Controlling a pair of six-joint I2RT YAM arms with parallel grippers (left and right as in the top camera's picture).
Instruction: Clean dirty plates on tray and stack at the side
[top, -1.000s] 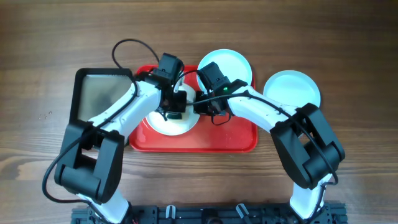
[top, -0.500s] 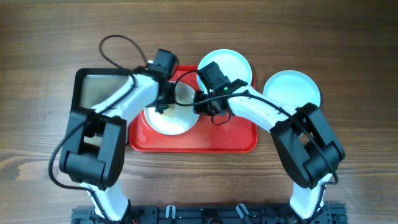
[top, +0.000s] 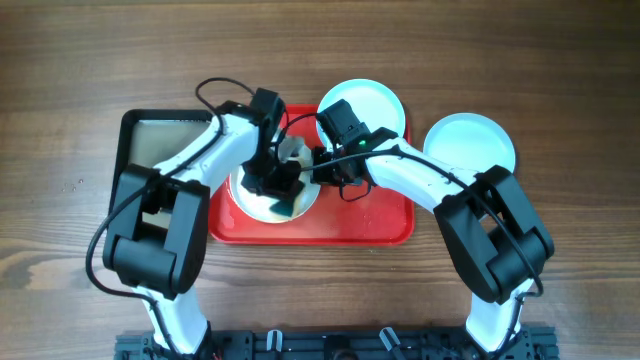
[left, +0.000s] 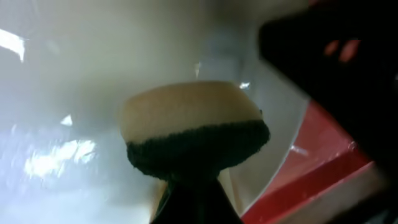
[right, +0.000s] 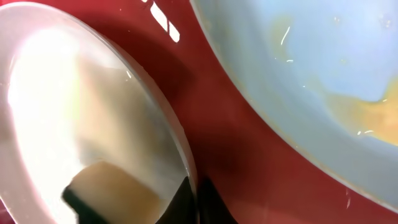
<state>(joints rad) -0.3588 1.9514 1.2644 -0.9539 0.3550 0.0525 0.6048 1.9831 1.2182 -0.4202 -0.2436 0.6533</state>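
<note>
On the red tray (top: 380, 222), the left-hand plate (top: 249, 200) is half hidden under the left gripper (top: 281, 193), whose fingers clamp a sponge (left: 193, 124) against it. The right gripper (top: 319, 172) pinches that plate's rim, fingers narrow and mostly cut off from view. A smeared plate (top: 375, 100) overhangs the tray's far edge. A third plate (top: 470, 145) sits off the tray's right side.
</note>
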